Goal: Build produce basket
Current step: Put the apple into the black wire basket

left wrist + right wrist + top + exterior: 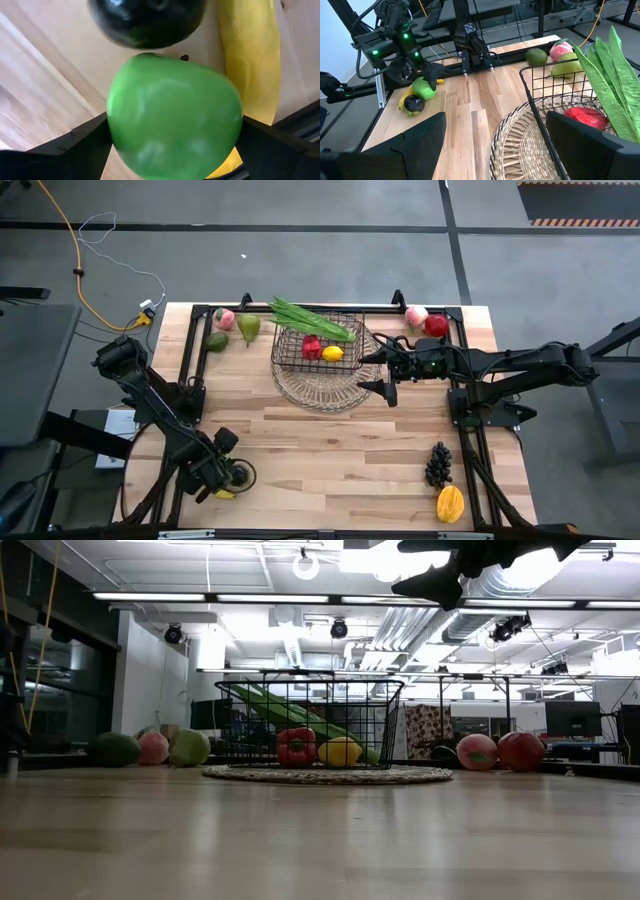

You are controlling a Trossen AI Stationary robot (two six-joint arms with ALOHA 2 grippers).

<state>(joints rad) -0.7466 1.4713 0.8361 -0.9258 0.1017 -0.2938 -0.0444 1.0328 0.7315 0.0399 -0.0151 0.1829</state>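
At the table's near left corner my left gripper [232, 477] [175, 150] points down, shut on a green apple [172, 115] [423, 89]. A dark plum [145, 20] and a yellow banana [250, 60] lie right beside the apple. The dark wire basket [300, 358] stands on a round woven tray [318, 392] at the far middle. It holds a red fruit [312, 347] and a lemon [333, 353], and the green leafy bunch [312, 320] lies across its rim. My right gripper [385, 373] [500, 150] hovers open and level just right of the basket. My left gripper pinches the green apple's two opposite sides [112, 135] between its two fingers [75, 150], coming from above and pointing down. The apple fills the gap between the fingers. Its underside is hidden, so I cannot tell whether it is off the table.
A peach [224, 318], a pear [248, 328] and a green fruit [217, 341] lie at the far left. A peach [416, 315] and a red apple [436, 326] lie at the far right. Dark grapes [438, 465] and a mango [450, 503] lie near right. Bare wood spans the middle.
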